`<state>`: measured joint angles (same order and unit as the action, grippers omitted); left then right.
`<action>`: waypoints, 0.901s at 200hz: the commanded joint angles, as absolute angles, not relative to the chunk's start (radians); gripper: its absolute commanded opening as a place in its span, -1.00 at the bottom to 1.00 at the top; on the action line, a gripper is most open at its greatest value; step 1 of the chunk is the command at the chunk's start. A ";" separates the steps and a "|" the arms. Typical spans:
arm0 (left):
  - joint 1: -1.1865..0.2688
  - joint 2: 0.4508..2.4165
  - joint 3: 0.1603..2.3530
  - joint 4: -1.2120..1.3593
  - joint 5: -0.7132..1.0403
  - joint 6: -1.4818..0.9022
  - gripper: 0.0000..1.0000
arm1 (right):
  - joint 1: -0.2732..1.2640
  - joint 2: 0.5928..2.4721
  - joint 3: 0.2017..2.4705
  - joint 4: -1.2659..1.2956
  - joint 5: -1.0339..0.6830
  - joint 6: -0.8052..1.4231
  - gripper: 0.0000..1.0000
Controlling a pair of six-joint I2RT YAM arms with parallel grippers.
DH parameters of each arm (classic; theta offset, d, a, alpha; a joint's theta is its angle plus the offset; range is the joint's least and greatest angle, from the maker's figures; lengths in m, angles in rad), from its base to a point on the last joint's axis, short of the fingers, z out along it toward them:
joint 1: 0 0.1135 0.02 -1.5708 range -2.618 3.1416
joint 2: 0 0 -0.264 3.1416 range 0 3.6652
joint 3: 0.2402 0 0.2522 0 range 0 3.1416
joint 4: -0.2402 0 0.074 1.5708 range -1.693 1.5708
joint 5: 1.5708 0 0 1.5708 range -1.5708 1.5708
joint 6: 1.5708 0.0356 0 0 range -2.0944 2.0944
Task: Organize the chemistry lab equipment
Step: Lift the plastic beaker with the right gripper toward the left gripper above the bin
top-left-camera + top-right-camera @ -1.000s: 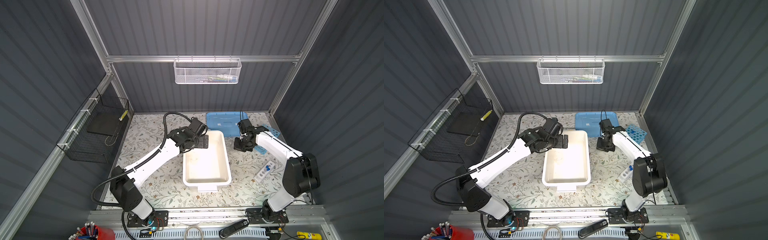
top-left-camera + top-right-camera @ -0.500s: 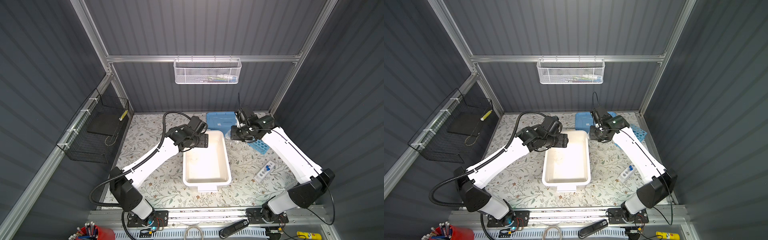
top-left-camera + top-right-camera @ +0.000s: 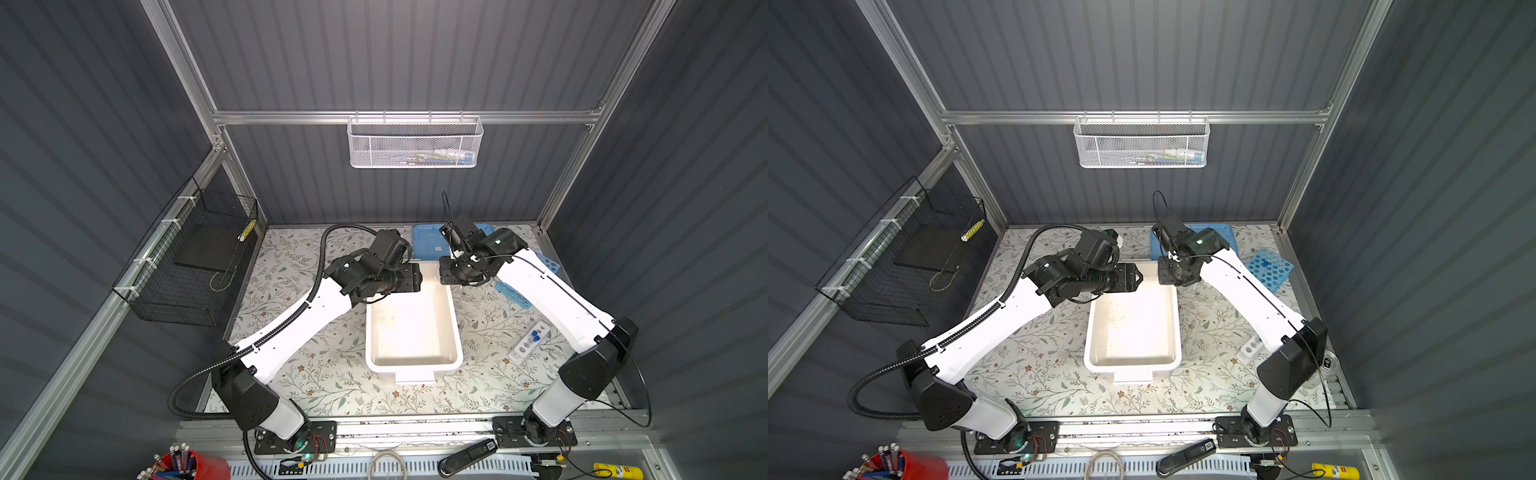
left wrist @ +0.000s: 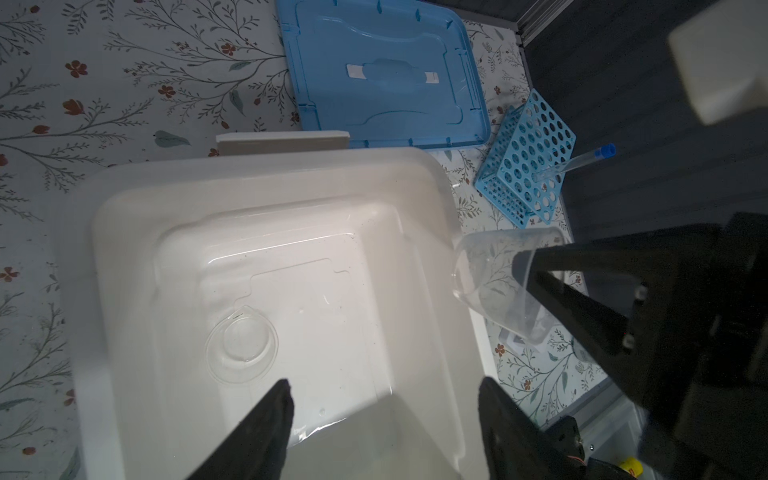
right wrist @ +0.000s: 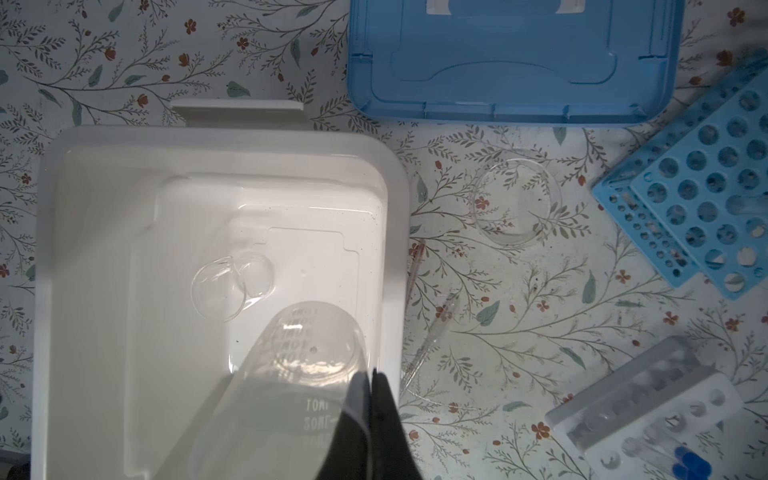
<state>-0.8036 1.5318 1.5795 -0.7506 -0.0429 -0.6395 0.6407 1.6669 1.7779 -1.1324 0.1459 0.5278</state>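
While above tub (image 5: 397, 187), right end effector (image 5: 372, 376) downward.

Two arms meet over the tub's (image 3: 1132, 365) far end.
The left gripper (image 3: 1130, 278) hangs over the tub's far left corner and the right gripper (image 3: 1166, 272) over its far right corner, with a gap between them; their jaws cannot be made out here. A faint clear beaker (image 3: 1117, 318) sits inside the tub, toward its far left. The lid (image 3: 1228, 232) lies just beyond the tub. The blue rack (image 3: 1268, 268) is beyond and right of the tub, and the white rack (image 3: 1250, 347) is right of it, partly behind the right arm.
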 commanded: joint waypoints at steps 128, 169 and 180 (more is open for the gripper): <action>-0.801 1.508 1.525 -0.620 0.016 -0.703 0.09 | 0.704 1.718 1.853 -1.096 0.121 0.568 -0.90; -0.801 1.532 1.540 -0.612 0.005 -0.706 0.00 | 0.718 1.733 1.881 -1.099 0.122 0.568 -0.90; -0.801 1.535 1.542 -0.612 0.001 -0.707 -0.05 | 0.721 1.735 1.883 -1.098 0.122 0.568 -0.90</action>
<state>-0.8036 1.5230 1.5356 -0.6228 0.0036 -0.7002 0.7101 1.7161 1.8553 -1.0977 0.1196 0.5606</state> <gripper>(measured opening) 0.492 0.053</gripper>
